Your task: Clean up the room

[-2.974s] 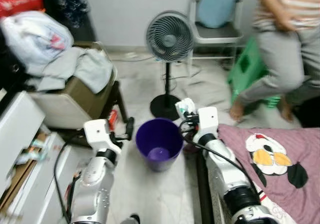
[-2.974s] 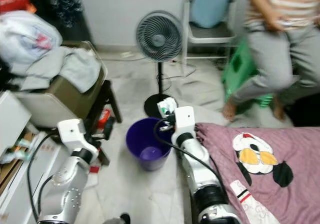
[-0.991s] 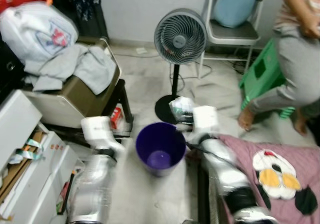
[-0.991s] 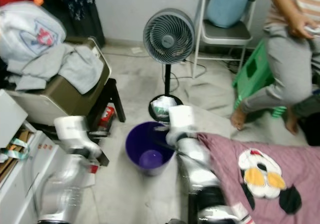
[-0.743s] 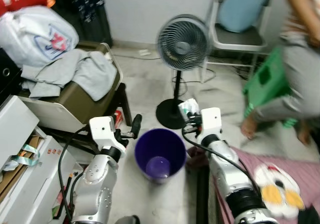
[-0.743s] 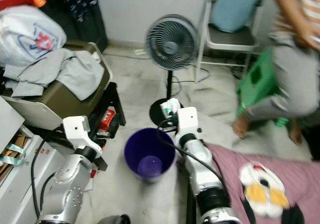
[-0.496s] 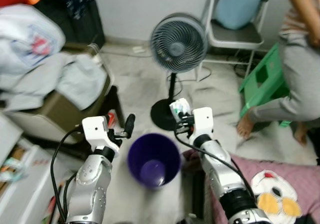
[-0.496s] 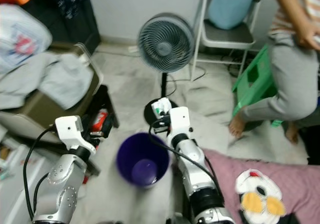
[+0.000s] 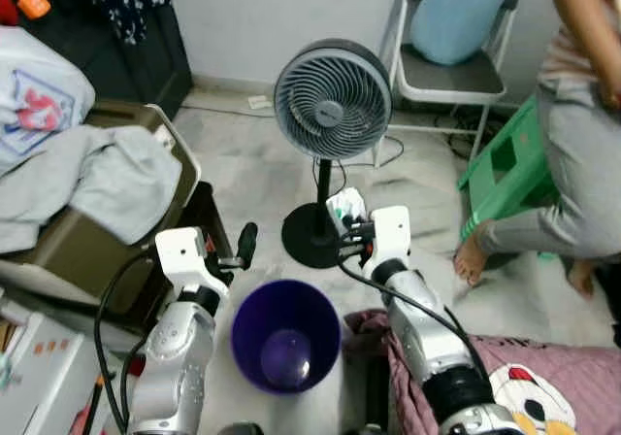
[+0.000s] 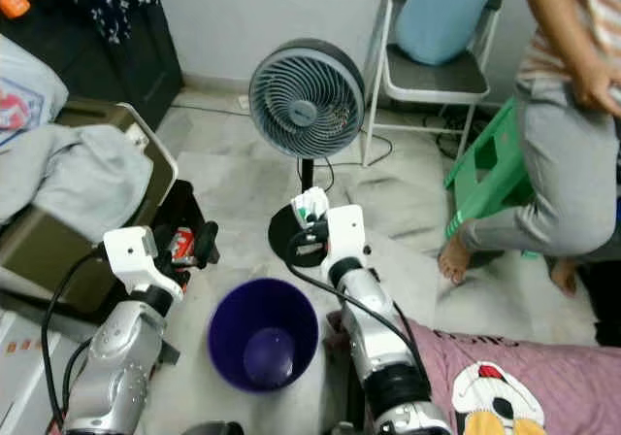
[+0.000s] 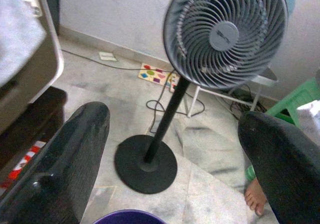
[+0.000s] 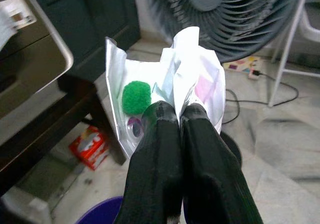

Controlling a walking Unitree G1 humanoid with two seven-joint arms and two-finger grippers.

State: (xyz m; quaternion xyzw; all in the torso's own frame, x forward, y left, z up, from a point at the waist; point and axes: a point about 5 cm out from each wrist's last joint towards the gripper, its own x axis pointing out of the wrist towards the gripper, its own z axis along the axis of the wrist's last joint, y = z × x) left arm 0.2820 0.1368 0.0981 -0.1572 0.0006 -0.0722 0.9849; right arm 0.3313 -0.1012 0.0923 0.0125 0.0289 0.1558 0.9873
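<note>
person (image 9: pixel 582 115) cut off at top and right edge. purple bin (image 11: pixel 129 217) clipped by frame edge in left wrist view. wrapper (image 12: pixel 165 89) print too small to read.

Before me a grey fan (image 9: pixel 333 98) stands on pale marble floor (image 9: pixel 243 163). Behind it, a folding chair (image 9: pixel 448 71) against the white wall (image 9: pixel 291 17).

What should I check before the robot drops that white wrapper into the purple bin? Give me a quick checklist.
1. Right gripper clamped on the white wrapper: ok.
2. Purple bin upright, mouth open: ok.
3. Wrapper directly over the bin mouth: not ok, it sits beyond the rim, near the fan base.
4. Left gripper open and empty, beside the bin: ok.
5. Person's foot away from the bin: ok.
6. Bin has room: ok, mostly empty.
</note>
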